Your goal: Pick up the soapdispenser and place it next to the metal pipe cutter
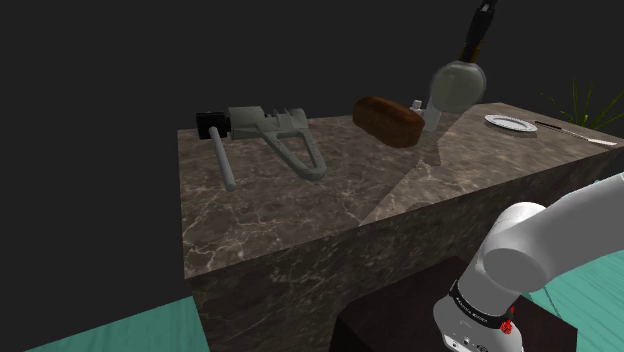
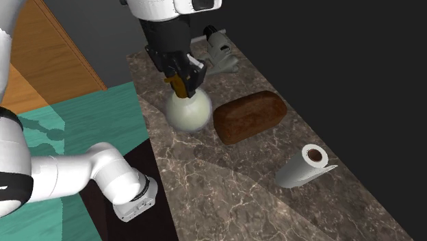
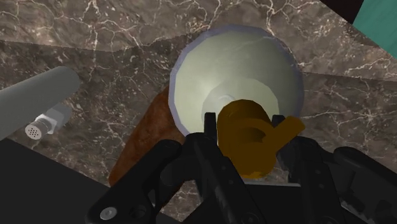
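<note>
Pale, bulbous soapdispenser (image 2: 188,113) (amber-topped).

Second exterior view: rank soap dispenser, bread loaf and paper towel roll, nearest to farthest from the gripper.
1. Soap dispenser: held by its pump in the gripper's jaws.
2. Bread loaf: beside the dispenser, toward the view's right.
3. Paper towel roll: farthest, lower right on the counter.

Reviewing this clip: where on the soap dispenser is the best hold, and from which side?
The brown pump at its top, from above: it is narrow enough for the gripper, while the pale round body below looks too wide.
</note>
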`<state>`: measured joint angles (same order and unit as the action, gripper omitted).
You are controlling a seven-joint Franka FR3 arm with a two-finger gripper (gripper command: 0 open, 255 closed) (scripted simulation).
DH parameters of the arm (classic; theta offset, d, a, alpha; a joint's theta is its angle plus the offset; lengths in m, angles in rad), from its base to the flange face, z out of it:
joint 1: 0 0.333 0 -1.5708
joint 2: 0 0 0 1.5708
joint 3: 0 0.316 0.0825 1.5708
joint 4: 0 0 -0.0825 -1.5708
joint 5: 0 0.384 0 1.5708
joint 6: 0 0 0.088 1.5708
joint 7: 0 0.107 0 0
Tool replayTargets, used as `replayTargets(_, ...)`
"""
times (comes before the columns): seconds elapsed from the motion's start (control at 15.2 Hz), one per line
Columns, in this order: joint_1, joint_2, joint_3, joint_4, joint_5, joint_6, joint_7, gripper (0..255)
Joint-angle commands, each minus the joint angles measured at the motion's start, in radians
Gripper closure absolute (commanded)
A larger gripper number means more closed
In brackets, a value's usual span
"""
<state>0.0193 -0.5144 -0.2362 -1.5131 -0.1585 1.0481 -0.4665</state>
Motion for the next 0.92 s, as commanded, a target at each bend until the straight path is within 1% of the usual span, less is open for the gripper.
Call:
replayTargets(0.0, 0.002, 0.028, -0.004, 0.063, 0.002, -0.034, -0.009, 255)
replayTargets(0.4, 0.006, 0.124, -0.02, 0.258, 0.01, -0.133, -0.035, 255)
replayTargets(0.73, 0.008, 0.232, -0.046, 0.465, 0.024, -0.235, -0.07, 255)
replayTargets(0.79, 0.008, 0.241, -0.049, 0.483, 0.025, -0.243, -0.073, 255)
replayTargets(0.86, 0.014, 0.223, -0.021, 0.451, 0.03, -0.232, -0.033, 255)
